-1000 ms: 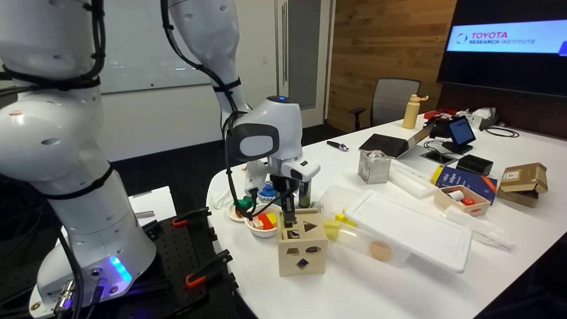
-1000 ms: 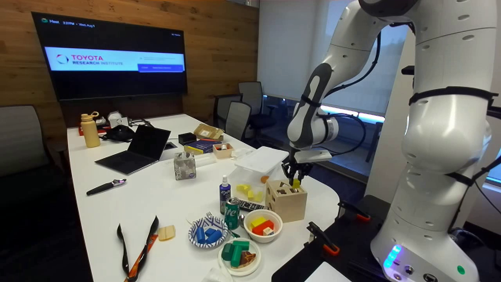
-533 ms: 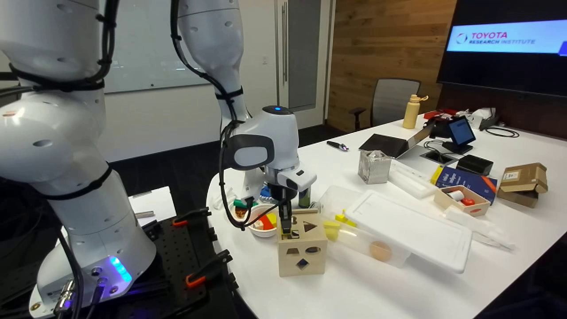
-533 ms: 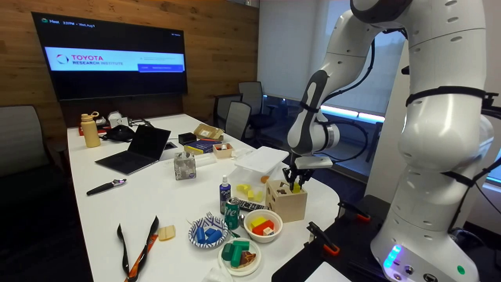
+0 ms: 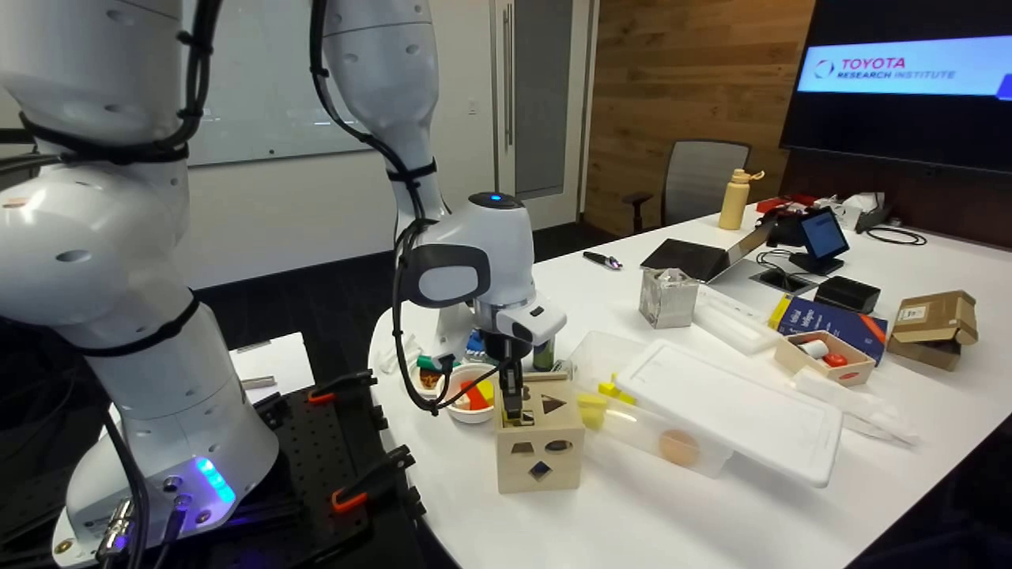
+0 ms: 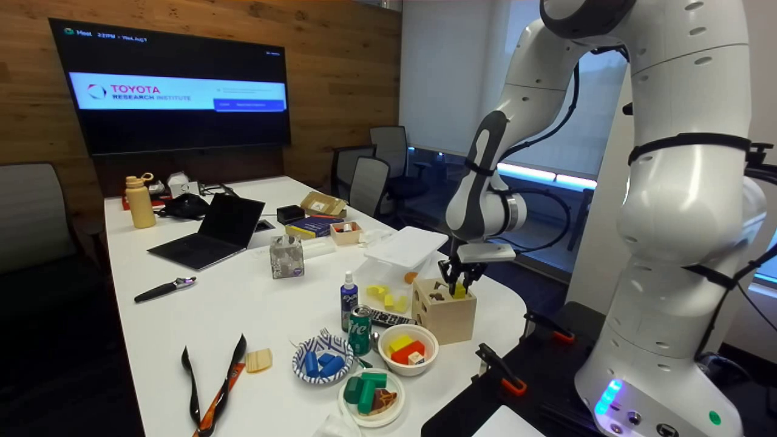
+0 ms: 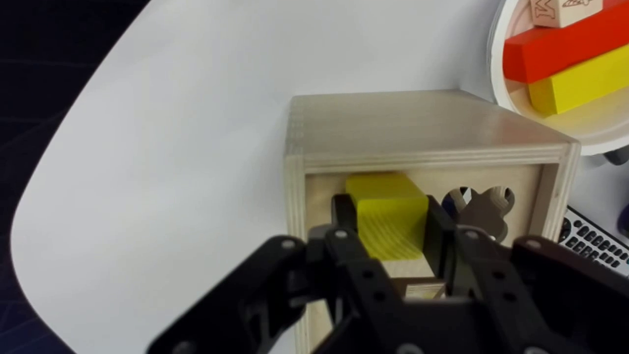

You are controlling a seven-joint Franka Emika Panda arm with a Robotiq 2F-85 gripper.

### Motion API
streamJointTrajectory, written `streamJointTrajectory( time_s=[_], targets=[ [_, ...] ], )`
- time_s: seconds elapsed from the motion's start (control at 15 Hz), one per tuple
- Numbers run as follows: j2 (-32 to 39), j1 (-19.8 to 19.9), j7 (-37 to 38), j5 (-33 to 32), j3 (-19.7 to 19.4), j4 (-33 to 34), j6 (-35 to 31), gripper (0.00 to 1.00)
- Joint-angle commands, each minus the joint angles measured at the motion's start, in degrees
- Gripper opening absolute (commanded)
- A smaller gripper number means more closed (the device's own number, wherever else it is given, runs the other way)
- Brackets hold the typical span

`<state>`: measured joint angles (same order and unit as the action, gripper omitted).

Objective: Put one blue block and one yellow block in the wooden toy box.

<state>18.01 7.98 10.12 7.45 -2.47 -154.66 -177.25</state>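
My gripper (image 7: pixel 390 216) is shut on a yellow block (image 7: pixel 391 221), one finger on each side of it. The block is low at the top face of the wooden toy box (image 6: pixel 446 318), near one rim. A square opening shows beside it in the wrist view, and I cannot tell whether the block's lower end rests on the face. In the exterior views the fingertips reach the box's top. Blue blocks (image 6: pixel 331 367) lie in a patterned paper bowl (image 6: pixel 297 367). Another yellow block (image 6: pixel 400 345) is in a white bowl (image 6: pixel 383 355) next to the box.
A plate (image 6: pixel 397 409) holds green blocks. A green can (image 6: pixel 360 331), a spray bottle (image 6: pixel 348 300) and a remote (image 6: pixel 391 319) stand or lie near the bowls. A clear bin (image 5: pixel 704 450) with a white lid (image 5: pixel 735 403) sits close to the box.
The gripper has come down with the yellow block from above the box to its top face. Over the last half second it has hardly moved, and its grip stays the same.
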Motion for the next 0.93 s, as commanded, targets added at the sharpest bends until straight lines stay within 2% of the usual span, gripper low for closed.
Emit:
streamJointTrajectory(
  time_s=[0.0, 0.4, 0.67, 0.73, 0.8, 0.87],
  targets=[
    [0.5, 0.9, -1.6, 0.9, 0.4, 0.7, -0.6, 0.11],
    [3.1, 0.5, -1.2, 0.6, -1.2, 3.2, -0.1, 0.11],
    [4.6, 1.4, -1.7, 0.7, -0.1, 5.0, 0.2, 0.11],
    [4.6, 1.1, -1.6, 0.6, -0.4, 5.1, 0.2, 0.61],
    [4.5, 1.0, -1.6, 0.6, -0.3, 5.1, 0.1, 0.62],
    [4.1, 0.7, -1.5, 0.5, -0.7, 5.0, 0.1, 0.69]
  ],
)
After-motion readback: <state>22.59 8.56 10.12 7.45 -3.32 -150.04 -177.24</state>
